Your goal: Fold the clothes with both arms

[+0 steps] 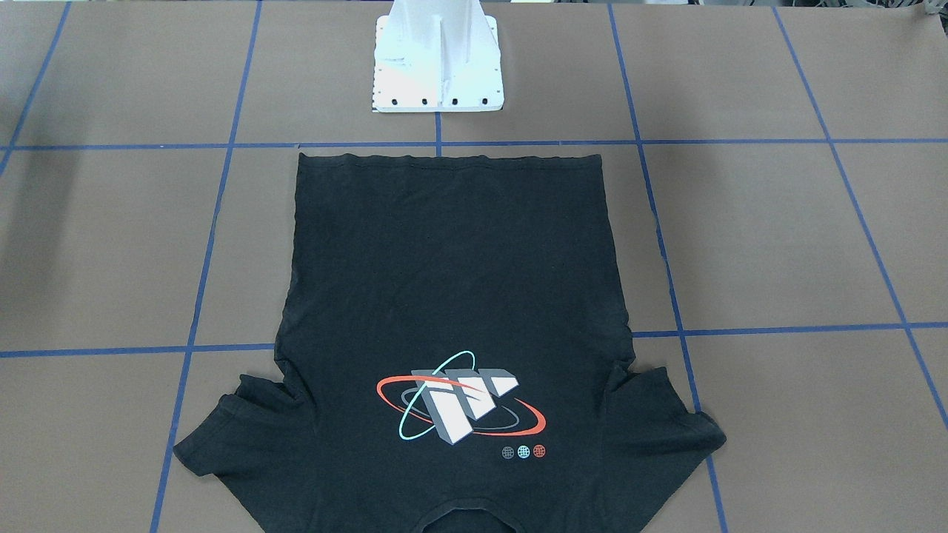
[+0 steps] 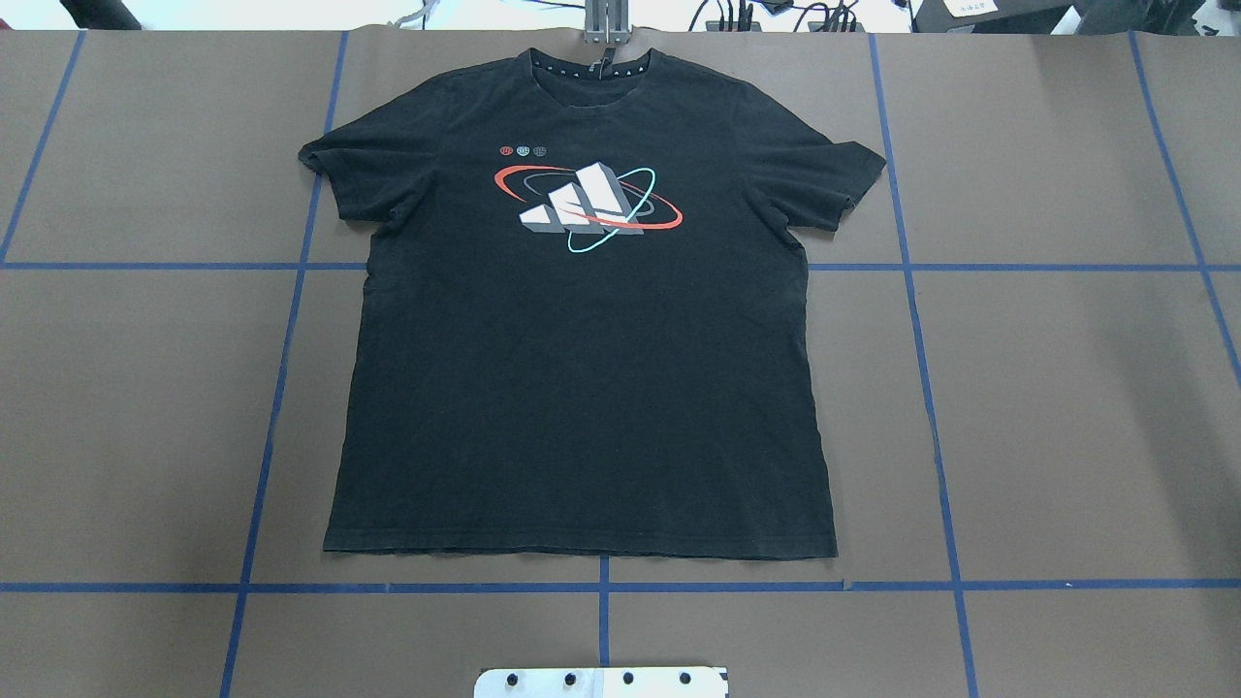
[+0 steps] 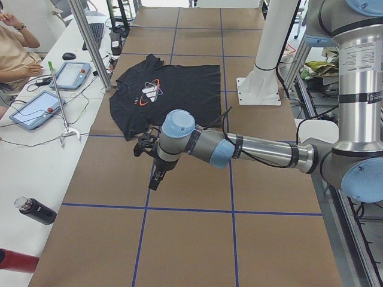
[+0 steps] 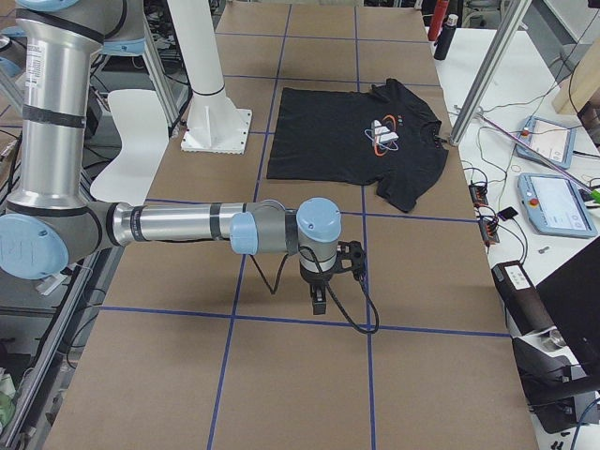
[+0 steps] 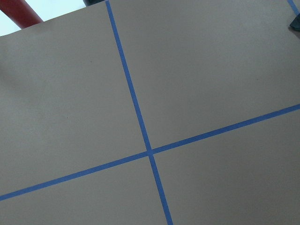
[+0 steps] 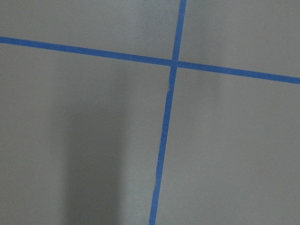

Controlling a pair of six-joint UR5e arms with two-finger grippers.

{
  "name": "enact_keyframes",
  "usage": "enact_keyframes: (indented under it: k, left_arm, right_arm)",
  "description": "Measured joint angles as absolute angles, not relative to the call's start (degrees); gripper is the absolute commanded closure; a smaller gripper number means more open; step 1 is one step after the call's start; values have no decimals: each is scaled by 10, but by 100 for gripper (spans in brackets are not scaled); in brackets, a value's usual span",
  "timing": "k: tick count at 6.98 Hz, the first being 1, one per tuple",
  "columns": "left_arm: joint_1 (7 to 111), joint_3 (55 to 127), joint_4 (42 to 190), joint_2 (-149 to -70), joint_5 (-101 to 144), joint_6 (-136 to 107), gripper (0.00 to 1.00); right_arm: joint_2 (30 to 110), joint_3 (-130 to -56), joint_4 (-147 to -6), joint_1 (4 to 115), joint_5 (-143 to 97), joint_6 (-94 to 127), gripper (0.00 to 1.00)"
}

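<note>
Black T-shirt (image 2: 582, 368) lies flat on table (image 2: 1066, 388), logo up, hem toward pedestal (image 1: 437, 59). Left gripper (image 3: 154, 180) and right gripper (image 4: 319, 302) hover over bare paper, holding nothing visible; jaw opening cannot be told.

I read overhead as sitting behind the robot, looking forward and down. Front cam is opposite, steep, facing back at it. Both share the T-shirt (image 2: 582, 388) and white pedestal (image 1: 437, 66). Side cams sit high at each table end, looking along it: left one has the left arm (image 3: 263, 152) near, right one the right arm (image 4: 178, 225). Wrist cams are close, looking down on the table (image 5: 211, 70) and a tape cross (image 5: 150, 152).
</note>
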State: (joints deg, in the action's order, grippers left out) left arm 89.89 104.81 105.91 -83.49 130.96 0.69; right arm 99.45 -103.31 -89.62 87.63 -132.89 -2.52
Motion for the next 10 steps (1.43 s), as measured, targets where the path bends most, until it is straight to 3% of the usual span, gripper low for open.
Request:
enact_keyframes:
  k: [6,10]
  left_arm:
    - [893,1043,1078,-835,1353,10,0]
    - [880,1043,1118,-835,1359,9,0]
  right_arm:
    - [961,-1012,-860,858,-1399,-11,0]
    - [761,-878,-851,773,-1407,179,1]
